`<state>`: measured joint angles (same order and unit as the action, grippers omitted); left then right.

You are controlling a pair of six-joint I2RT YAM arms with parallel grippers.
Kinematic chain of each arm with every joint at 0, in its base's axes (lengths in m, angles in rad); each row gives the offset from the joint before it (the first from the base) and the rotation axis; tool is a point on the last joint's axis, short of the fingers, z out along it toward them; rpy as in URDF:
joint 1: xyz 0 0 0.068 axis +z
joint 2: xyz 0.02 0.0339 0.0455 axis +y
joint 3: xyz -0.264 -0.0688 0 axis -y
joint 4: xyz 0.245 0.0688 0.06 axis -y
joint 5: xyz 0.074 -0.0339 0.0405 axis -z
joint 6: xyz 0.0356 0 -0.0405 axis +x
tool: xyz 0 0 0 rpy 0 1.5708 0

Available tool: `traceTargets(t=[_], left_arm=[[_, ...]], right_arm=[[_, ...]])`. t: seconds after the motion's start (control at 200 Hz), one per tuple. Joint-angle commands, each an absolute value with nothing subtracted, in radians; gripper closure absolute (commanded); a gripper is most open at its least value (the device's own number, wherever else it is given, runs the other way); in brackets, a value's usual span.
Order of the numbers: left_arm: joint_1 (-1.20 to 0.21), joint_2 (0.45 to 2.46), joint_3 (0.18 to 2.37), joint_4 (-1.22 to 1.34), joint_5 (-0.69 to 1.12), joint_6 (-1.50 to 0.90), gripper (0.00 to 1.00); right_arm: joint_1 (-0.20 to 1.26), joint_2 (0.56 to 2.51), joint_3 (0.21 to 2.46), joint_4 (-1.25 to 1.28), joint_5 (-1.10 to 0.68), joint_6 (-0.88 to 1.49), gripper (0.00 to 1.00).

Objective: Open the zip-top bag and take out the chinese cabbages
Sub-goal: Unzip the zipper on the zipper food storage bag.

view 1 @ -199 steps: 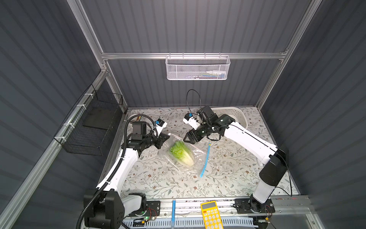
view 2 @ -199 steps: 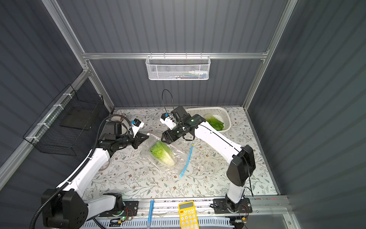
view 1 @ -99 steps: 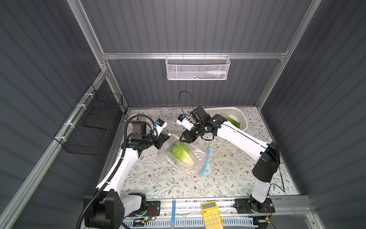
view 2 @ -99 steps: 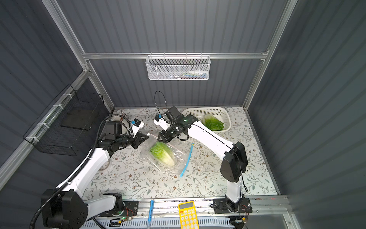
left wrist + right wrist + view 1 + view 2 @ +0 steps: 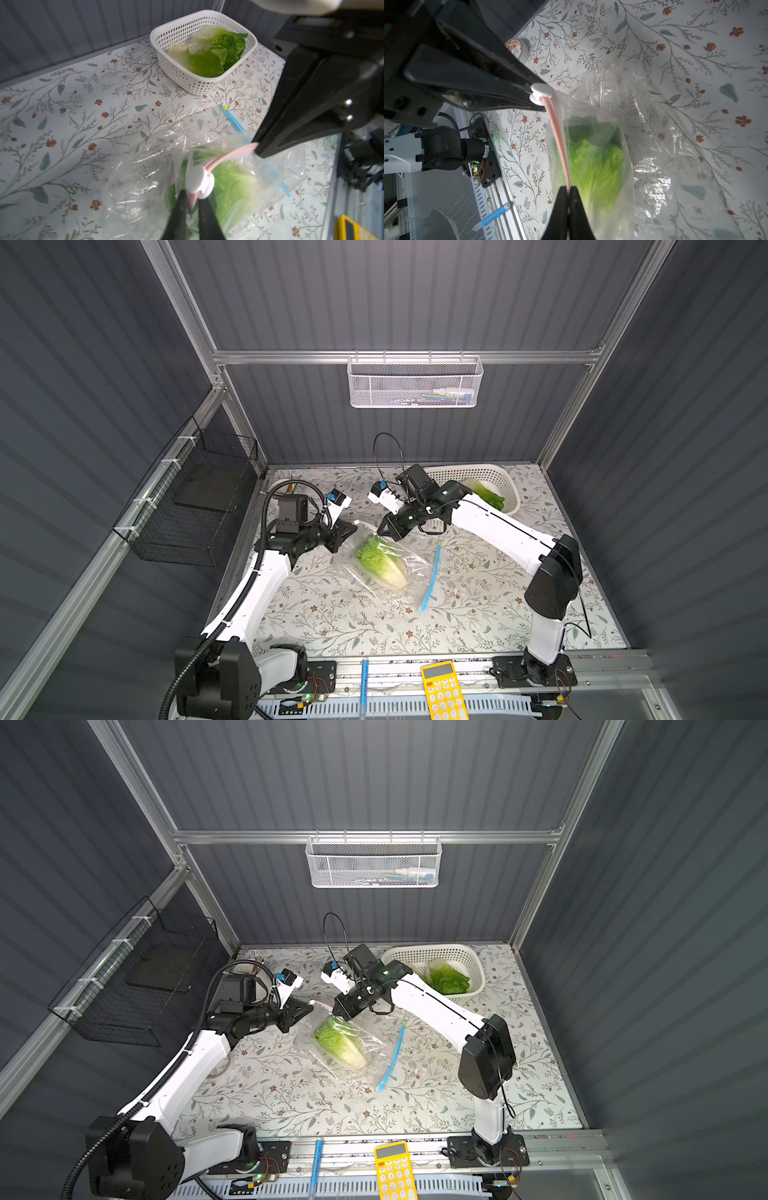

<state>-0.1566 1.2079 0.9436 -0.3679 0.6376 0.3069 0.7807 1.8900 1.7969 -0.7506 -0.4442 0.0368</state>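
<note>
In a top view the left end effector (image 5: 353, 527) and right end effector (image 5: 384, 532) meet at the mouth of the zip-top bag (image 5: 415, 572), one chinese cabbage (image 5: 380, 562) inside; more chinese cabbages (image 5: 486, 495) sit in the white basket (image 5: 507, 483).

Left wrist view: the left jaws are narrow around the pink zip track (image 5: 228, 155) behind its white slider (image 5: 199, 184); pinching or slack, I cannot tell.

Right wrist view: the right end effector (image 5: 568, 192) is clenched on the track's far end, probably to anchor it while the slider runs.
</note>
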Motion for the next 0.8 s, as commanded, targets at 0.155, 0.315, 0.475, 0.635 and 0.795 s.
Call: traceTargets(t=[0.155, 0.315, 0.475, 0.635, 0.795], left_arm=[[-0.161, 1.149, 0.973, -0.374, 0.498, 0.299, 0.56], [-0.161, 1.138, 0.969, -0.368, 0.509, 0.302, 0.49], [-0.161, 1.132, 0.965, -0.369, 0.538, 0.310, 0.57], [-0.161, 1.120, 0.962, -0.358, 0.555, 0.301, 0.76], [-0.161, 1.120, 0.964, -0.344, 0.606, 0.281, 0.75]], right_arm=[[0.782, 1.855, 1.740, -0.735, -0.448, 0.004, 1.00], [0.772, 1.843, 1.719, -0.723, -0.521, -0.008, 1.00], [0.754, 1.829, 1.696, -0.698, -0.589, -0.008, 1.00], [0.739, 1.820, 1.686, -0.693, -0.638, -0.014, 1.00], [0.733, 1.817, 1.679, -0.698, -0.675, -0.030, 1.00]])
